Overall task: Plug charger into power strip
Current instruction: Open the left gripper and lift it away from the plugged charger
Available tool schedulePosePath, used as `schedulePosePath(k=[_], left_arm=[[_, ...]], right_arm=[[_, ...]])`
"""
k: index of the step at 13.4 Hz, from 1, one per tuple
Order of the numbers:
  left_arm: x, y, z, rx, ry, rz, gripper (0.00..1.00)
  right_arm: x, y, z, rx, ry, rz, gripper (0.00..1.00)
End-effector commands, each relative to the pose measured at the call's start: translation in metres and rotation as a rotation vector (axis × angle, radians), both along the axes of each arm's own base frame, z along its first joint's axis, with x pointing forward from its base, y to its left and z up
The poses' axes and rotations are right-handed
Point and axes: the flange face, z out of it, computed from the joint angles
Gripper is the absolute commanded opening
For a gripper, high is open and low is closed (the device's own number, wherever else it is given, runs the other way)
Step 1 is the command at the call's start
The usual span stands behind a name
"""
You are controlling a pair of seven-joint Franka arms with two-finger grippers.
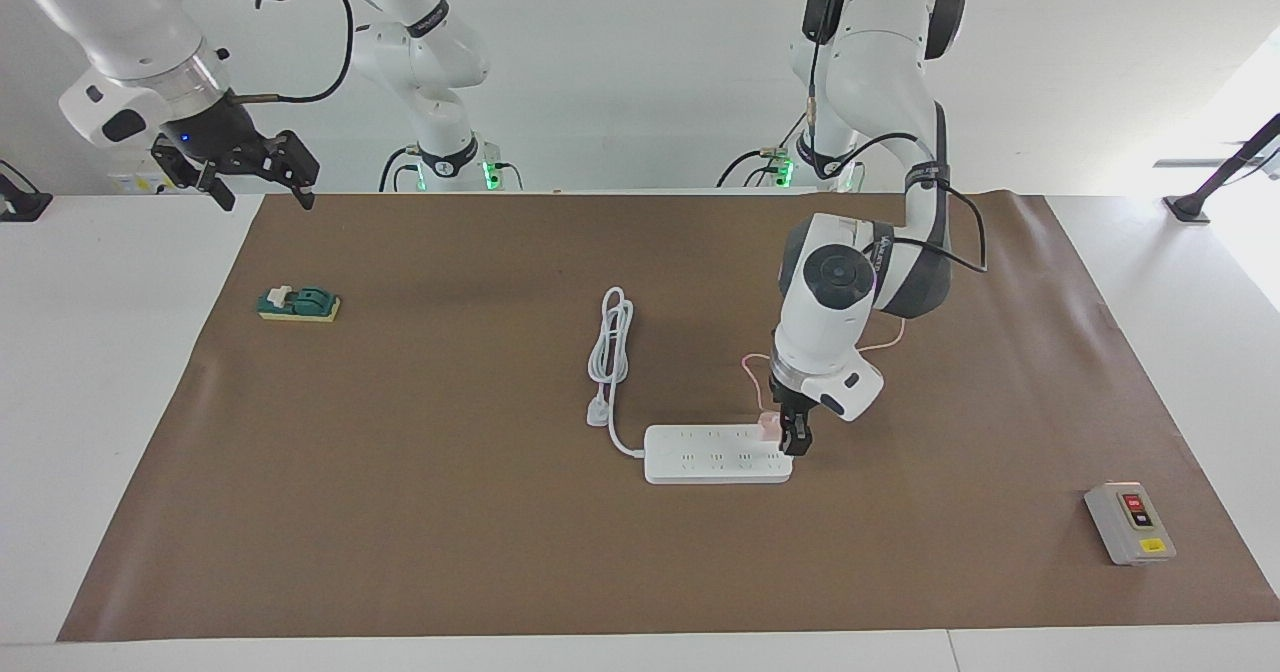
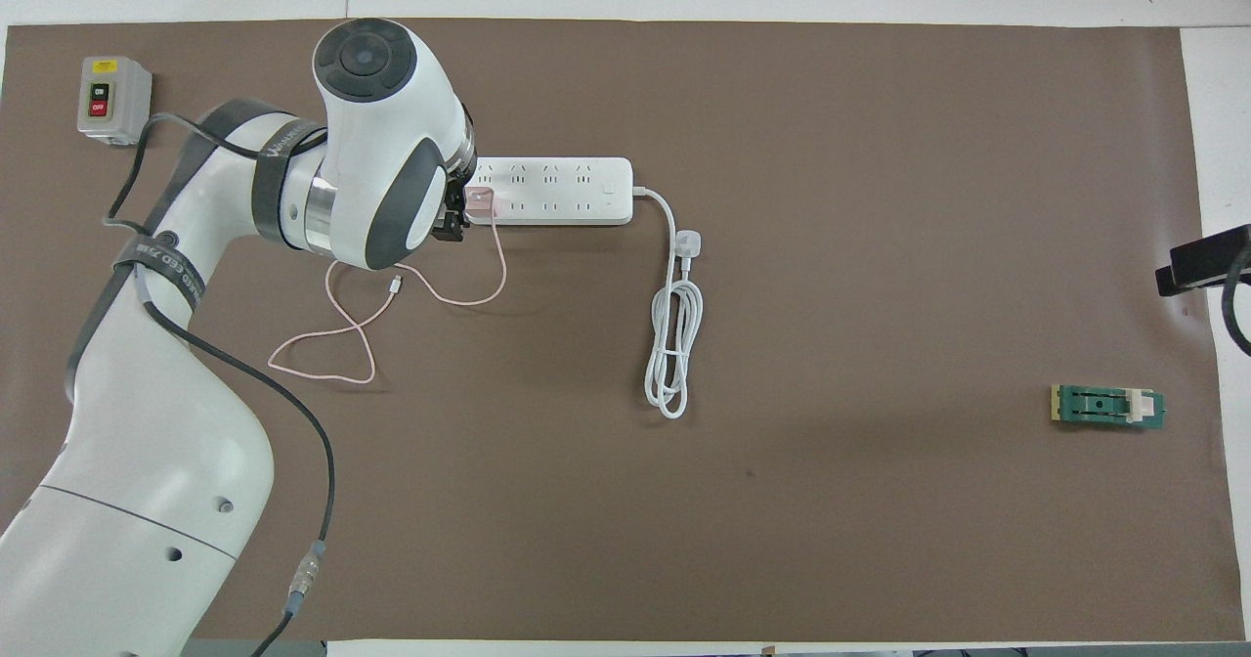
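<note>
Your left claw (image 1: 795,439) stands around the small pale pink cube charger (image 1: 768,424) seated on the long white power strip (image 1: 715,454), fingers' spread unclear; lifting crookedly could drag it out.

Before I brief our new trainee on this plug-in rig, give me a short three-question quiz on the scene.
1. True or false: the charger sits on the power strip at its end toward the left arm.
2. Which tool is at the charger: left tool or right tool?
3. Fill in: the right tool waits, raised over the table's ____ arm end.

Key: 1 true; 2 left tool; 3 right.
</note>
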Motion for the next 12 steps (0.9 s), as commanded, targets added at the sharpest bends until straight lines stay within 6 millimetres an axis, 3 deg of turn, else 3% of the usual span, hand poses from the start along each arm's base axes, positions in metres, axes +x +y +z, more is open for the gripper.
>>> schedulePosePath(k=[1,3,7,10,12], left_arm=[[-0.007,0.038,0.064,0.005,-0.013,-0.078,1.0],[-0.01,0.071,0.103,0.013,-0.009,-0.23,1.0],[-0.022,0.178,0.191,0.031,-0.015,-0.603,1.0],[-0.042,0.232,0.232,0.037,0.017,-0.848,1.0],[-0.057,0.258,0.256,0.045,0.008,-0.992,1.0]], right_arm=[[-0.006,-0.001,0.002,-0.015,-0.001,0.009,1.0],[-0.006,-0.001,0.002,-0.015,-0.001,0.009,1.0],[-0.006,-0.001,0.002,-0.015,-0.001,0.009,1.0],[-0.006,-0.002,0.002,-0.015,-0.001,0.008,1.0],[-0.006,-0.002,0.002,-0.015,-0.001,0.008,1.0]])
